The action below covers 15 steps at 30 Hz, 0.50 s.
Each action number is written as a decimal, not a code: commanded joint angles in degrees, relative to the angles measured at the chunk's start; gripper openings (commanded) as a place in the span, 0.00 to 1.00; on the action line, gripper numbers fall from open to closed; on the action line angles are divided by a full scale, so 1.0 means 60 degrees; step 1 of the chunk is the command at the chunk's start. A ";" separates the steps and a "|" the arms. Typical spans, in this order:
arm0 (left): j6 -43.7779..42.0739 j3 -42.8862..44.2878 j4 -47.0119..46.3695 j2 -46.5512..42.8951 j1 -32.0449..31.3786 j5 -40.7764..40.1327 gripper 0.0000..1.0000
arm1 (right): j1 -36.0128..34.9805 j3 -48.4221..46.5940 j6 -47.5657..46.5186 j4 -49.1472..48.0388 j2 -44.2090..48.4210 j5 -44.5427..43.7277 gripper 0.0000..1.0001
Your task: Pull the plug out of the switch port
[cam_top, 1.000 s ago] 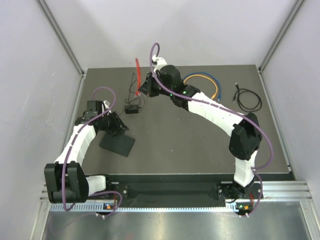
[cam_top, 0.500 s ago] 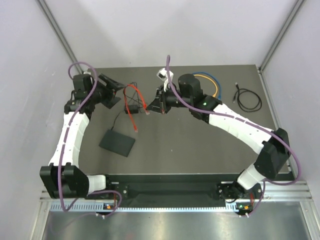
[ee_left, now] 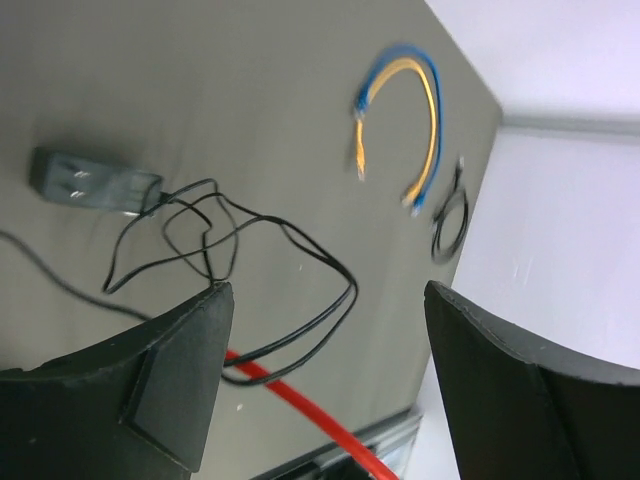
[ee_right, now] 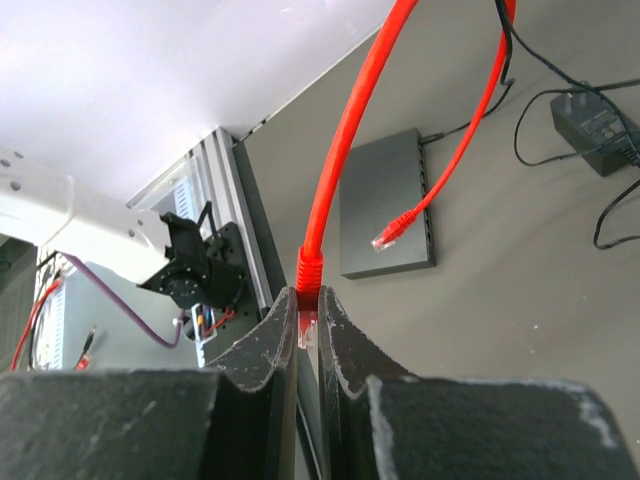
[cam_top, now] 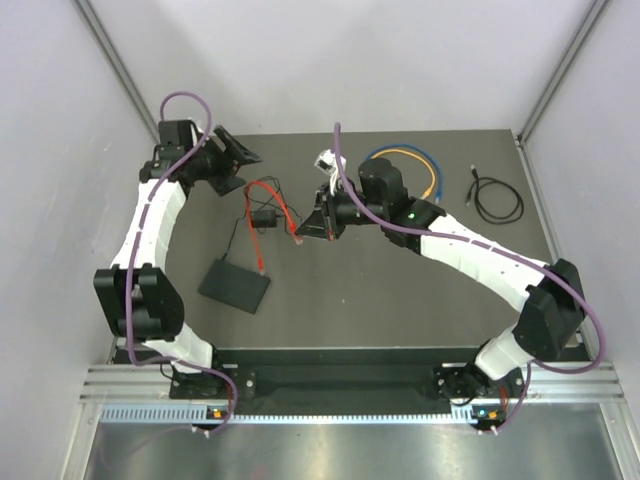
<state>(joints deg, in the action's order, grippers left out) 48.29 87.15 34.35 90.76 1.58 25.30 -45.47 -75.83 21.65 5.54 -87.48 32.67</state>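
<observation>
Right gripper (ee_right: 308, 305), beyond the switch (cam_top: 234, 286) and to its right, clamps the freed red Ethernet plug (ee_right: 309, 272) — left gripper (ee_left: 325, 330), farther off, gapes empty.

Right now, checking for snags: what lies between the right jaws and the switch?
The red cable's loose end, its plug close by the switch's edge; otherwise bare mat. The top view shows it.

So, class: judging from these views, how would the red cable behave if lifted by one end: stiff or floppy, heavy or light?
Probably bendy but springy: the red cable arcs smoothly up from the right tool rather than hanging limp. Likely light: it is thin, and a pinch on one plug holds it. Its free plug would probably swing.
</observation>
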 commanded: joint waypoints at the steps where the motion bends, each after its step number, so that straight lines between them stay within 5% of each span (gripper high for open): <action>1: -0.1673 0.0212 -0.0872 0.0443 -0.0015 0.1772 0.81 | 0.0006 0.0041 -0.0078 -0.0470 0.0576 0.0269 0.00; 15: -0.6479 0.0430 -0.1157 0.0869 -0.0220 0.4236 0.78 | 0.0020 -0.0149 -0.0298 0.0658 0.0562 0.0430 0.00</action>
<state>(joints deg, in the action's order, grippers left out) 18.59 87.31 28.64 95.33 1.08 46.06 -45.47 -75.29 21.37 8.82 -86.96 33.89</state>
